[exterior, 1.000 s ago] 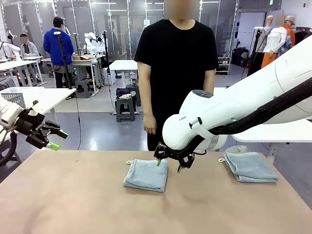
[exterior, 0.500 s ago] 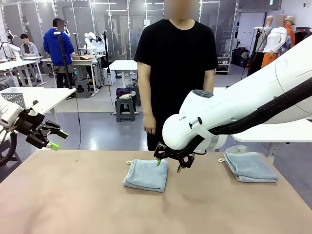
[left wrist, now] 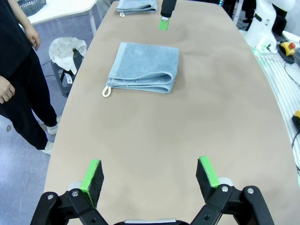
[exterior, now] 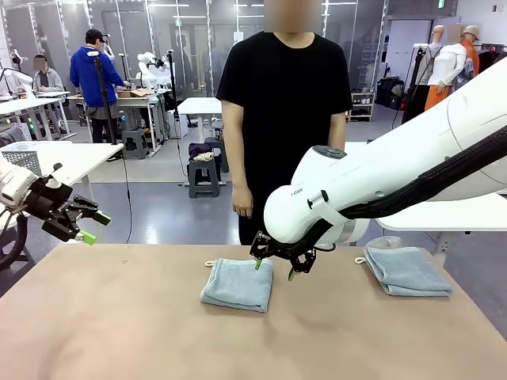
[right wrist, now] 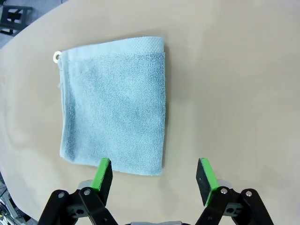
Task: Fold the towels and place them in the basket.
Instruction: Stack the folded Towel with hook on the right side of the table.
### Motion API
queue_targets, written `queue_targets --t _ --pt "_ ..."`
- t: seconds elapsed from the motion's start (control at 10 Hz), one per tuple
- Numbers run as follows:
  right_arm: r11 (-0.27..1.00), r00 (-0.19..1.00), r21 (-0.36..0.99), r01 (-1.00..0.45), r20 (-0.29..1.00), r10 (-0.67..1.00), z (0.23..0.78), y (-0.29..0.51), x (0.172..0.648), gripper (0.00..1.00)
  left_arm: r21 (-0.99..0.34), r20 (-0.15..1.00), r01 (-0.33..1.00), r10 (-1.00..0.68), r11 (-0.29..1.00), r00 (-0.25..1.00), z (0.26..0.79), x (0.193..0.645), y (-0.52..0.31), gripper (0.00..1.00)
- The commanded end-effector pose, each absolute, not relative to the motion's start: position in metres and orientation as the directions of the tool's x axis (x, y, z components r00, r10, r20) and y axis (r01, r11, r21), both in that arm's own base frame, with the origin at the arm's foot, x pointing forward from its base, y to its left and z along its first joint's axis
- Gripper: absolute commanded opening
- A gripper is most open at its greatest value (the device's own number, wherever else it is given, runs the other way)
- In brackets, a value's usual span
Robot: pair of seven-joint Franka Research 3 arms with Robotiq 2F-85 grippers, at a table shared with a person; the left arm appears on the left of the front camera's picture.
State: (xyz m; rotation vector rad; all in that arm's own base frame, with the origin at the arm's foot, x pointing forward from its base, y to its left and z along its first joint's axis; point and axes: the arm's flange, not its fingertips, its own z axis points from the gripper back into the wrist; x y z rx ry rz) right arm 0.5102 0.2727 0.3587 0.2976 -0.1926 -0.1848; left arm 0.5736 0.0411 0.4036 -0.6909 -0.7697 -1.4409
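A folded light blue-grey towel (exterior: pixel 238 284) lies on the brown table near the far middle, its white loop at the far left corner; it also shows as the towel (left wrist: pixel 144 68) and the towel (right wrist: pixel 115 122). A second folded towel (exterior: pixel 407 270) rests at the far right, seen again as the towel (left wrist: pixel 137 5). My right gripper (exterior: pixel 273 270) hovers open above the middle towel's near right corner, nothing between its fingers (right wrist: pixel 102 174). My left gripper (exterior: pixel 93 226) hangs open above the table's left side, empty, with the left gripper (left wrist: pixel 150 176) facing along the table. The basket is on the white table beyond the left corner.
A person in a black shirt (exterior: pixel 285 111) stands at the far edge, one hand (exterior: pixel 243 202) hanging down. A white table (exterior: pixel 75 158) stands beyond the left corner. The table's near half (exterior: pixel 238 340) is bare brown surface.
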Motion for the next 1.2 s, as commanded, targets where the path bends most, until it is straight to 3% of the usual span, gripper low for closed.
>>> queue_targets --t 0.0,0.5,1.1 --pt "0.944 0.964 0.299 0.14 0.177 -0.198 0.353 0.281 0.51 0.91 0.047 0.805 0.999 -0.593 0.023 -0.024 0.406 0.573 0.041 1.0" --pt "0.952 0.935 0.236 0.195 0.25 -0.253 0.323 0.308 0.544 0.91 0.047 0.805 0.999 -0.593 0.023 -0.024 0.406 0.573 0.041 1.0" --pt "0.958 0.947 0.194 0.213 0.201 -0.251 0.3 0.328 0.57 0.91 0.047 0.805 0.999 -0.593 0.023 -0.024 0.406 0.573 0.041 1.0"
